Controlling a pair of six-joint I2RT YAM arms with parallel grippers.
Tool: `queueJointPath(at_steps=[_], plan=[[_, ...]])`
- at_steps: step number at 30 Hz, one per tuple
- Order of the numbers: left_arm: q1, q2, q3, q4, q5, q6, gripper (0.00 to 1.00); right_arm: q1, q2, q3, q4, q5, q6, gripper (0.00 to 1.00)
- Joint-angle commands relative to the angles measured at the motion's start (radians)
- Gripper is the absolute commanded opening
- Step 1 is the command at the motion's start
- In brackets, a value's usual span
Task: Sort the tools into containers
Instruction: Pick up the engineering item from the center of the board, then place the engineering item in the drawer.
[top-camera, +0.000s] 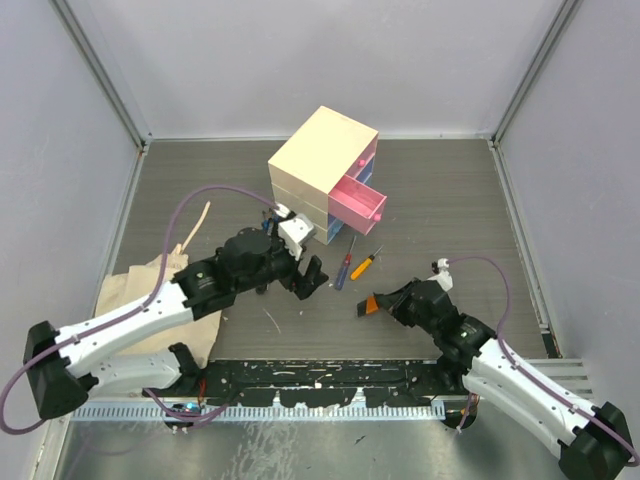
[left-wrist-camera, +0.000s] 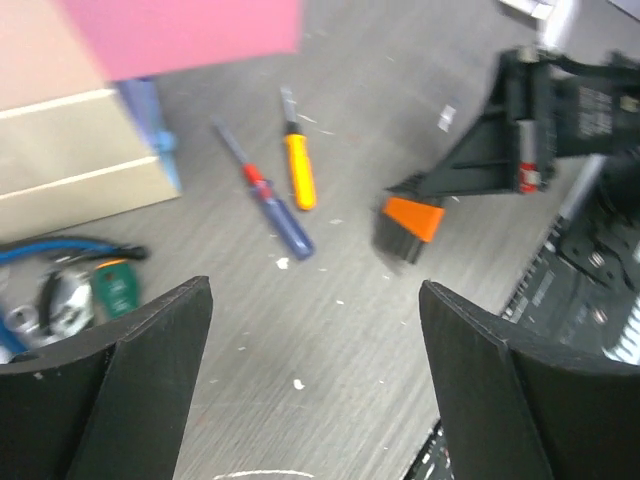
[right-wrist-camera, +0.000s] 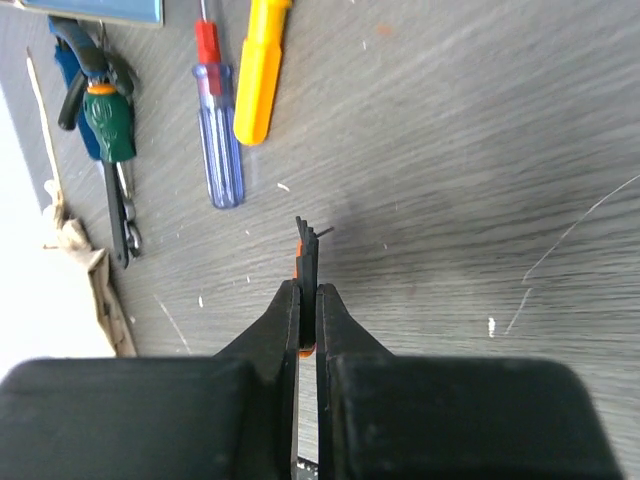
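black-orange piece (top-camera: 367, 305) | in right tool (right-wrist-camera: 307, 300) | orange screwdriver (top-camera: 365, 263) nearby (pink drawer (top-camera: 358, 205) open)

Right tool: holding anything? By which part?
The black-orange piece, pinched at its orange end by the right tool; its black tip protrudes.

top cam: fixed, high + back of the near edge, looks down over the whole table (top-camera: 450, 200); near edge at 6 o'clock, chest (top-camera: 320, 160) twd 12. left wrist cam: high over the tabletop, left gripper (left-wrist-camera: 315, 288) fingers at 5 and 7, faces the right gripper (left-wrist-camera: 405, 195) at 2. right wrist cam: v close, looks along its own fingers (right-wrist-camera: 285, 320) from 6. all 3 share the orange screwdriver (top-camera: 366, 262) (left-wrist-camera: 298, 172) (right-wrist-camera: 260, 75), red/blue screwdriver (top-camera: 344, 268) (left-wrist-camera: 270, 205) (right-wrist-camera: 218, 130) + black-orange piece (top-camera: 368, 305) (left-wrist-camera: 410, 220) (right-wrist-camera: 305, 250).
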Motion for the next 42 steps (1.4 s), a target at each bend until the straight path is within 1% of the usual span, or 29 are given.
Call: queueJointPath(at_steps=[1, 3, 4, 7, 11, 14, 16, 19, 22, 24, 30, 33, 35, 36, 38, 42], plan=[[0.005, -0.076, 0.099, -0.127, -0.364, -0.027, 0.91, 0.002, -0.012, 0.187, -0.144, 0.200, -0.125, 0.00], [0.021, -0.086, 0.140, -0.147, -0.445, -0.012, 0.95, 0.003, -0.006, 0.258, -0.179, 0.267, -0.176, 0.00], [0.042, -0.086, 0.163, -0.159, -0.460, 0.000, 0.96, 0.002, -0.002, 0.297, -0.191, 0.301, -0.200, 0.00], [0.148, -0.063, 0.244, -0.197, -0.438, -0.007, 0.99, 0.003, 0.015, 0.398, -0.198, 0.404, -0.284, 0.00], [0.329, -0.004, 0.341, -0.188, -0.380, -0.059, 1.00, 0.003, 0.036, 0.490, -0.123, 0.521, -0.439, 0.00], [0.437, 0.069, 0.415, -0.183, -0.330, -0.097, 1.00, 0.003, 0.041, 0.542, -0.033, 0.552, -0.556, 0.00], [0.480, 0.131, 0.496, -0.208, -0.304, -0.106, 1.00, 0.002, 0.061, 0.586, 0.012, 0.562, -0.611, 0.00], [0.536, 0.238, 0.579, -0.242, -0.256, -0.114, 1.00, 0.003, 0.110, 0.664, 0.062, 0.558, -0.679, 0.00], [0.590, 0.304, 0.633, -0.251, -0.167, -0.151, 1.00, 0.003, 0.164, 0.713, 0.131, 0.508, -0.698, 0.00], [0.630, 0.348, 0.650, -0.226, -0.074, -0.193, 1.00, 0.002, 0.200, 0.739, 0.171, 0.461, -0.691, 0.00], [0.691, 0.448, 0.661, -0.126, 0.128, -0.290, 0.97, 0.001, 0.332, 0.811, 0.232, 0.415, -0.644, 0.00], [0.703, 0.504, 0.685, -0.090, 0.217, -0.291, 0.91, 0.001, 0.382, 0.820, 0.279, 0.392, -0.630, 0.00], [0.708, 0.545, 0.716, -0.094, 0.270, -0.294, 0.88, 0.001, 0.417, 0.824, 0.302, 0.380, -0.631, 0.00], [0.709, 0.561, 0.731, -0.101, 0.290, -0.294, 0.88, 0.002, 0.435, 0.828, 0.309, 0.378, -0.634, 0.00], [0.709, 0.587, 0.746, -0.104, 0.330, -0.306, 0.83, 0.002, 0.463, 0.836, 0.326, 0.367, -0.646, 0.00], [0.708, 0.587, 0.719, -0.069, 0.370, -0.333, 0.80, 0.001, 0.502, 0.826, 0.383, 0.335, -0.694, 0.01]])
